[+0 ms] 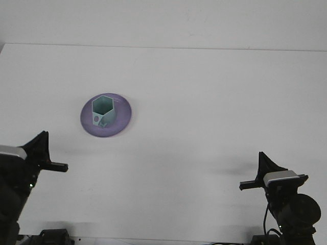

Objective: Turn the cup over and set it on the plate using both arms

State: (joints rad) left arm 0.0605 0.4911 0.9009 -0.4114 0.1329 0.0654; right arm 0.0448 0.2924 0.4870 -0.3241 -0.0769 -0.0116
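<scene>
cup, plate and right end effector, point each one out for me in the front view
cup (102, 111), front view, on its teal side wall
plate (123, 117), front view, on its bare purple rim
right end effector (265, 168), front view, at its dark fingertips

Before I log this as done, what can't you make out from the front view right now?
- Left tool: seen edge-on at the lower left, so its opening cannot be read; the arm is cut off by the frame edge.
- Right tool: only one dark finger stands out; any second finger is hidden behind it.
- Cup on the plate: the mark on its side is too small to identify, and its base is hidden by its own walls.
</scene>
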